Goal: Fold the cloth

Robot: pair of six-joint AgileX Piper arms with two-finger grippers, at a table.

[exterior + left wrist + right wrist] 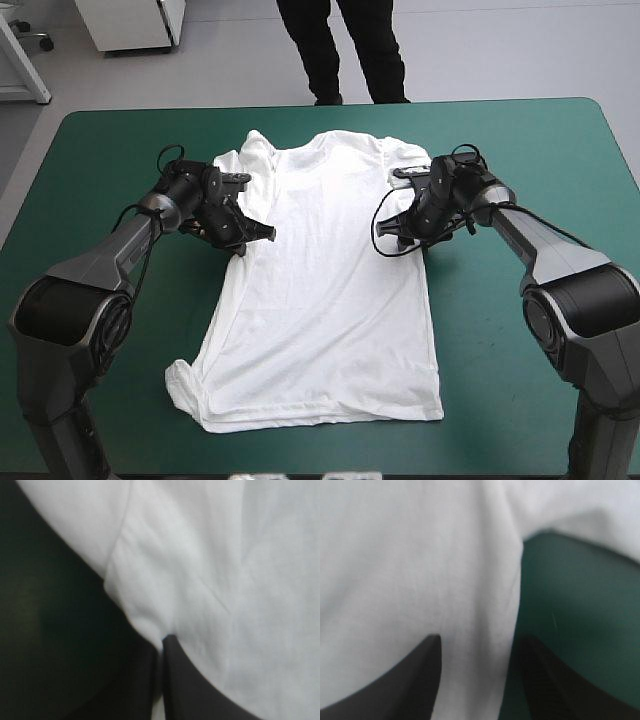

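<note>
The white T-shirt (320, 290) lies spread flat on the teal-green cover (520, 150), collar toward the far edge and hem toward the near edge. My left gripper (255, 238) sits at the shirt's left side just below the sleeve. In the left wrist view its fingers (164, 640) meet in a point, pinching the shirt's edge (200, 555). My right gripper (400, 238) is at the shirt's right side below the other sleeve. There it stands open (480, 640), low over the cloth, with the shirt's side edge (420, 555) running between its fingers.
Bare teal-green cover (570, 580) shows on both sides of the shirt and along the near edge. The hem's near-left corner (185, 385) is bunched and slightly curled.
</note>
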